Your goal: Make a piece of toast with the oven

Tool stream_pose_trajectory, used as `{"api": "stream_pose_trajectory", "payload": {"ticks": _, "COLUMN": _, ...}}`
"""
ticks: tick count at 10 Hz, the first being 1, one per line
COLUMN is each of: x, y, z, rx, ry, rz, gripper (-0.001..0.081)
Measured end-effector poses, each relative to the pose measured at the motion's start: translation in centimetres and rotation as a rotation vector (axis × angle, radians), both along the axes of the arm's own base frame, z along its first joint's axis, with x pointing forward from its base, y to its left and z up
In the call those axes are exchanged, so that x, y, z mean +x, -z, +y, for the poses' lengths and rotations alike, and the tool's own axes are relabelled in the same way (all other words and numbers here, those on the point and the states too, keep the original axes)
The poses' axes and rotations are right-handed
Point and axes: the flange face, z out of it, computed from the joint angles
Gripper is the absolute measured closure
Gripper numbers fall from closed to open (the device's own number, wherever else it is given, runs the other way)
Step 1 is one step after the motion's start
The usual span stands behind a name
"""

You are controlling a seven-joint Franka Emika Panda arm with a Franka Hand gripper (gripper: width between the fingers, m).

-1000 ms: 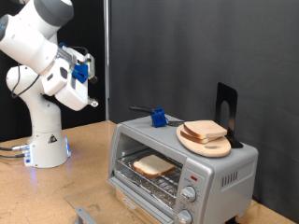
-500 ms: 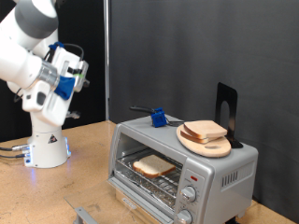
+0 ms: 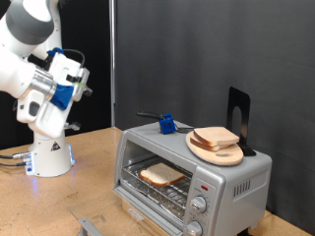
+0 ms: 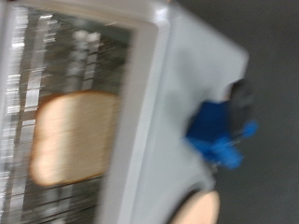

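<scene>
The oven (image 3: 231, 182) stands on the wooden table at the exterior view's right, with its front door folded down. The piece of toast (image 3: 161, 175) lies flat on the wire rack inside. My gripper (image 3: 83, 81) is raised high at the exterior view's left, well away from the oven, with nothing visible in it. The wrist view is blurred and shows no fingers. It looks down on the oven (image 4: 177, 84) and on the toast (image 4: 75, 135) on the rack.
Two more bread slices lie stacked on a round wooden board (image 3: 220, 155) on the oven's top. A blue object (image 3: 167, 124) (image 4: 215, 135) and a black stand (image 3: 239, 116) are also up there. The arm's base (image 3: 49, 157) stands on the table at the left.
The arm has swung to the exterior view's left, farther from the oven, and the hand has turned. The toast and oven have not moved.
</scene>
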Motion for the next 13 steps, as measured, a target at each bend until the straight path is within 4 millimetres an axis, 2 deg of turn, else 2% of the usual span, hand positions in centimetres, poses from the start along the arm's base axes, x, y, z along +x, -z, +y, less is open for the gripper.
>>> {"api": "stream_pose_trajectory", "payload": {"ticks": 4, "x": 2.3, "y": 3.6, "z": -3.6, "rx": -0.013, "ry": 0.124, "rz": 0.069, "gripper": 0.0}}
{"api": "stream_pose_trajectory", "payload": {"ticks": 6, "x": 3.6, "y": 4.8, "z": -4.6, "rx": -0.012, "ry": 0.116, "rz": 0.074, "gripper": 0.0}}
{"api": "stream_pose_trajectory", "payload": {"ticks": 8, "x": 3.4, "y": 4.8, "z": -4.4, "rx": 0.01, "ry": 0.104, "rz": 0.082, "gripper": 0.0}}
{"api": "stream_pose_trajectory", "payload": {"ticks": 10, "x": 2.5, "y": 5.3, "z": -5.6, "rx": 0.006, "ry": 0.122, "rz": 0.09, "gripper": 0.0}}
{"api": "stream_pose_trajectory", "payload": {"ticks": 13, "x": 1.6, "y": 9.6, "z": -8.3, "rx": -0.099, "ry": 0.171, "rz": 0.082, "gripper": 0.0}}
